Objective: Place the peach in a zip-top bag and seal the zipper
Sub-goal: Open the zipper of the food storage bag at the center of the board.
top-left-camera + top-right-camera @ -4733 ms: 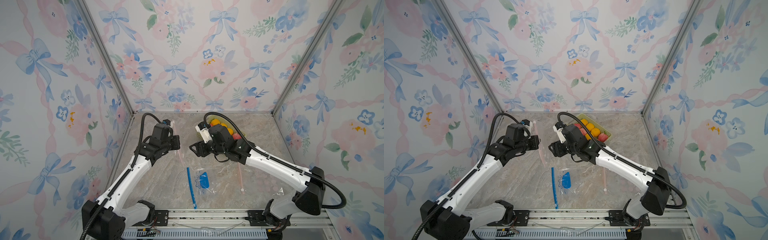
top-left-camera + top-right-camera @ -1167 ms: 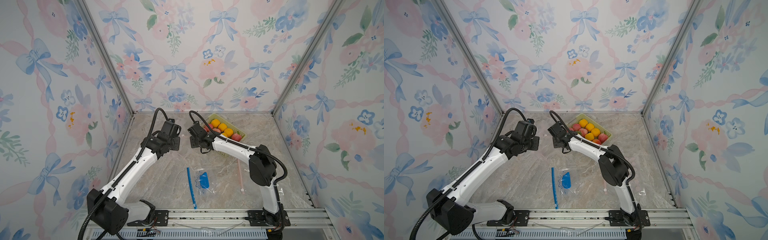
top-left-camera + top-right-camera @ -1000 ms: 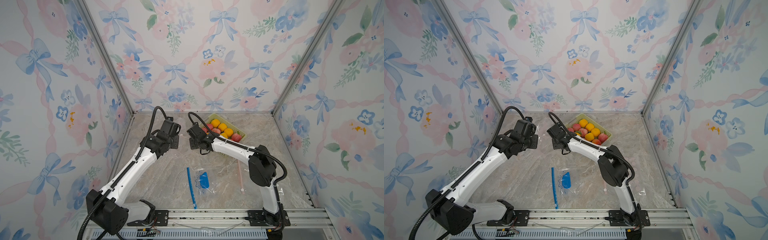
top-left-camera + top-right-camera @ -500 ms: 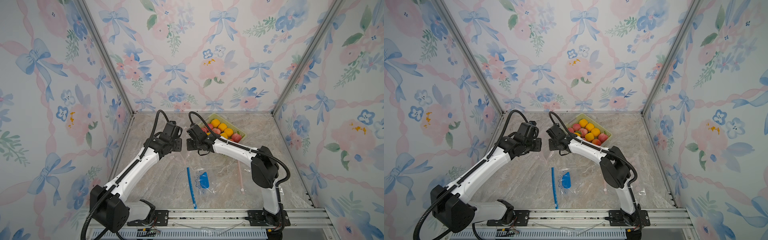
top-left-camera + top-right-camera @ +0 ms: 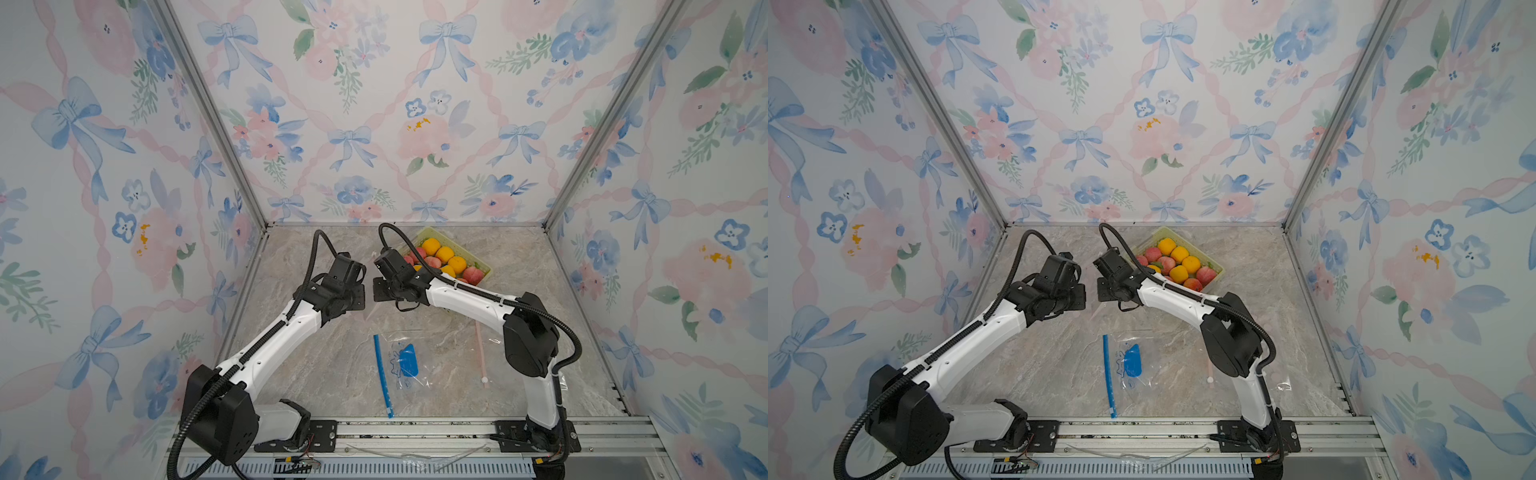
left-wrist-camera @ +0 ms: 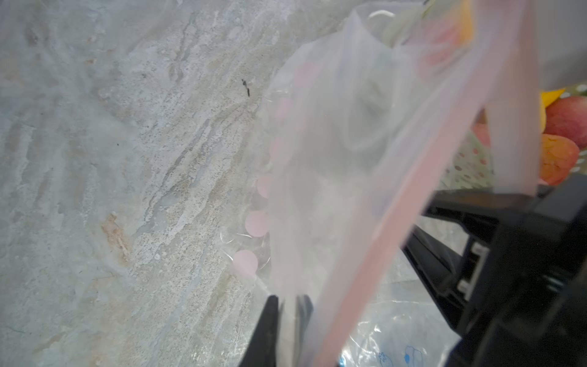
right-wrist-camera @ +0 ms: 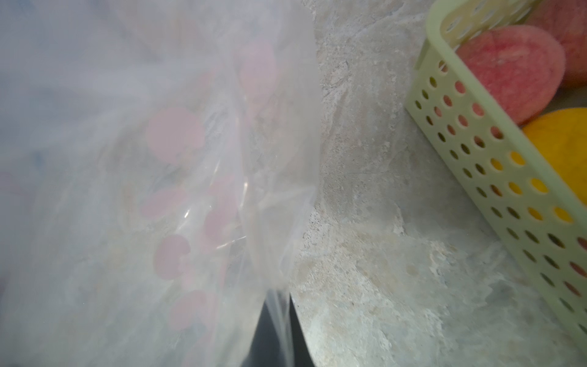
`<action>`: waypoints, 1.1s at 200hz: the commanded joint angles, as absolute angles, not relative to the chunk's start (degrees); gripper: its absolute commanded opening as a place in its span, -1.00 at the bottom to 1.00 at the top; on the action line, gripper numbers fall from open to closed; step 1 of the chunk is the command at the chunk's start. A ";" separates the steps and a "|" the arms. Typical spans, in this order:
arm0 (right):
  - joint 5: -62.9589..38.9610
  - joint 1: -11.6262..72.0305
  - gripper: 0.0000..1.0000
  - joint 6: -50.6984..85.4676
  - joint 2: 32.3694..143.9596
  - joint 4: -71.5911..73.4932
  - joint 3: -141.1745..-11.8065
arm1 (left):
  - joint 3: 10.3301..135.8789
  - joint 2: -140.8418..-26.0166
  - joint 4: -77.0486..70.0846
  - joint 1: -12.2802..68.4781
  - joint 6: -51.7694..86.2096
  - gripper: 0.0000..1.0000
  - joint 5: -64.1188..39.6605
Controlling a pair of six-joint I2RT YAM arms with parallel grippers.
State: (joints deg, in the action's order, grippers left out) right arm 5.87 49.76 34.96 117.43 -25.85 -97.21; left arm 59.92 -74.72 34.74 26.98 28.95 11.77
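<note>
Left arm reaches in from front-left. The left gripper (image 5: 360, 298) sits mid-table toward the back, pointing at the other arm. In the left wrist view its fingers (image 6: 270, 317) are pinched narrow on a fold of film from the pink-dotted bag (image 6: 349, 152).

The bag is clear plastic with pink spots. Its pink zipper strip (image 6: 397, 206) runs diagonally across the left wrist view. In both top views it shows only as a faint sheet hanging between the two grippers, above the marble table (image 5: 316, 374).

The right gripper (image 5: 376, 291) faces the left one, and the two are close together. In the right wrist view its fingers are closed tight on the bag's edge, with film trapped between them.

Just right of the grippers, at back-right, is the green perforated basket (image 7: 470, 149). The peach (image 7: 508, 70) lies in it against the wall, beside an orange (image 7: 562, 139). In the top views the basket holds more peaches and oranges in rows, and the right forearm crosses its near corner.

Front centre, a blue-zipper bag (image 5: 405, 361) lies flat on the table, well apart from both grippers. Right of it lies a pink-zipper bag (image 5: 482, 357), partly under the right arm.
</note>
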 commanded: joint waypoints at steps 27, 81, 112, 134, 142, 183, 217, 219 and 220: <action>4.12 47.23 -0.94 38.22 115.54 -25.72 -94.13 | 59.33 -68.90 32.51 27.19 30.69 -1.00 17.87; 0.32 47.61 -0.71 37.13 117.78 -25.39 -96.39 | 58.42 -66.94 32.36 27.16 31.49 -1.00 16.65; -0.88 48.24 -0.35 36.21 115.96 -24.94 -96.31 | 58.84 -69.56 32.40 27.16 31.16 -1.00 16.94; -2.23 48.73 -0.04 34.32 113.91 -23.85 -95.52 | 59.28 -70.99 32.35 27.16 30.59 -1.00 17.45; -2.78 48.98 0.03 34.06 113.16 -23.65 -95.44 | 59.41 -71.28 32.35 27.21 30.59 -1.00 17.53; -6.18 49.04 0.40 33.35 110.02 -20.93 -94.49 | 59.35 -72.70 32.38 27.29 30.39 -1.00 17.87; -8.23 48.63 0.60 33.73 108.51 -17.12 -93.53 | 59.49 -72.93 32.36 27.60 30.49 -1.00 17.14; -8.36 48.57 0.61 33.81 108.54 -17.00 -93.56 | 59.50 -72.90 32.37 27.60 30.50 -1.00 17.03; -8.36 48.54 0.61 33.87 108.54 -16.94 -93.58 | 59.50 -72.92 32.44 27.60 30.45 -1.00 17.00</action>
State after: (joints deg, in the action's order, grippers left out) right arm -5.87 48.53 33.85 110.37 -20.40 -94.87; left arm 59.11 -72.47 32.69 27.24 30.70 16.71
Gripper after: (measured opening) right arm 0.788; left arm 0.047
